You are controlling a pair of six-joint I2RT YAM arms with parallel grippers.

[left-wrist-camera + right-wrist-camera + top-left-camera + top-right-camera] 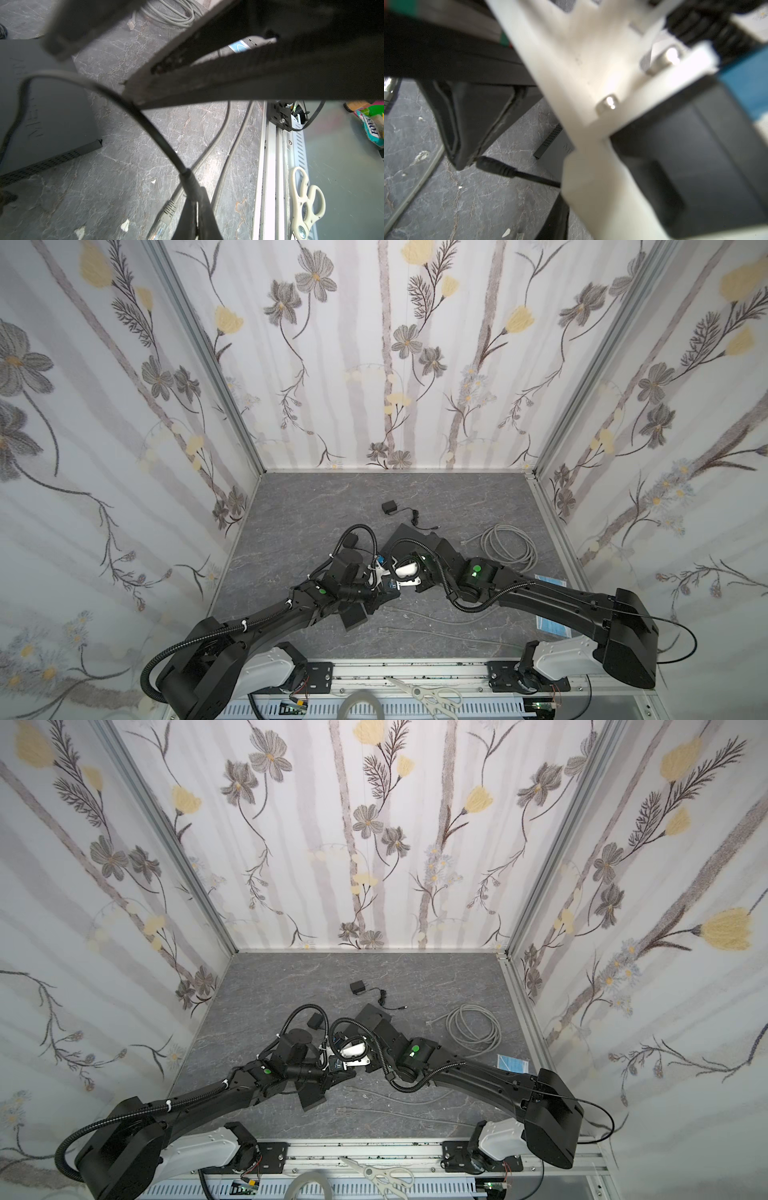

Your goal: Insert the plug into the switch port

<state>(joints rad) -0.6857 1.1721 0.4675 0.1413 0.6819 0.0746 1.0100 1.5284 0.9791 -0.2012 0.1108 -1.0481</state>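
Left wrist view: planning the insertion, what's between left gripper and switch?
In the left wrist view, tabletop with a grey cable on it; the black plug cord arcs across.

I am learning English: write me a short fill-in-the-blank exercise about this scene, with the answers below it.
1. The left gripper has its jaws shut on the ____ of the black cable.
2. This end is not yet inserted in the black ____.
3. The coiled cable on the table is ____ in colour.
4. The white ____ lie on the metal rail in front of the table.
Missing words: plug; switch; grey; scissors.
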